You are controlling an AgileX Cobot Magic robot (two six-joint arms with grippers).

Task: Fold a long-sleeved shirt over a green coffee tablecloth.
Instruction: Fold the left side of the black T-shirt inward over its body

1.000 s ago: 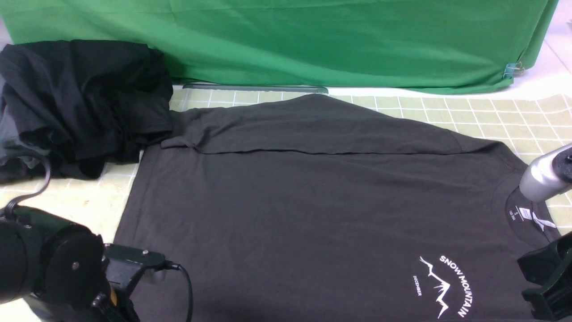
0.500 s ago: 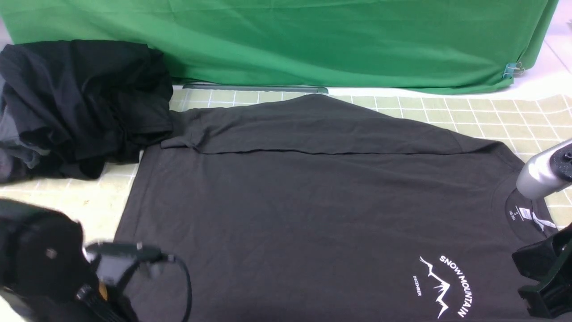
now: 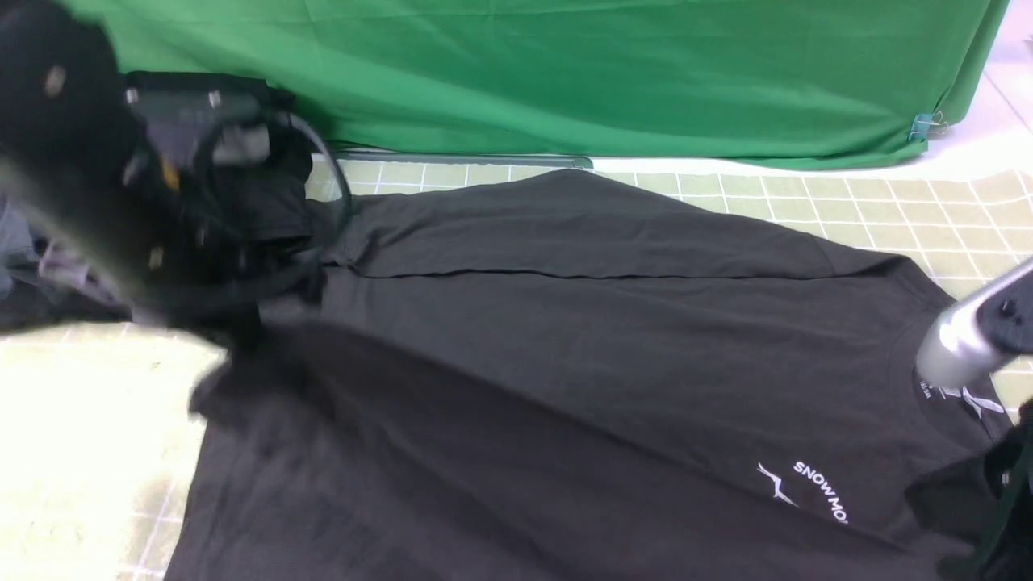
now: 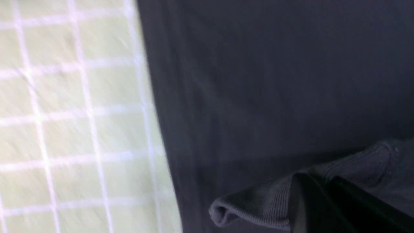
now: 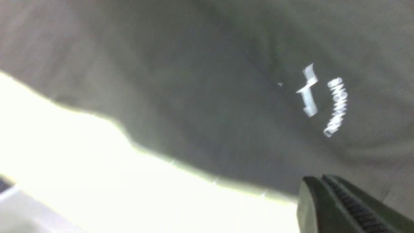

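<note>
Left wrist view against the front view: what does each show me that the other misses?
Only left wrist: the charcoal-grey long-sleeved cotton shirt's ribbed edge bunched in the black left gripper, which is shut on it. Only front: the plain bright green fabric sheet, the black garment bundle, the white mountain print partly hidden by a fold, and the black and silver right arm. Both: that shirt lying on the pale yellow-green grid-lined tablecloth.

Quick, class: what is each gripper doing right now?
Left gripper: closed, pinching a ribbed edge of the long-sleeved shirt.
Right gripper: closed; whether it holds the shirt cannot be told.
</note>
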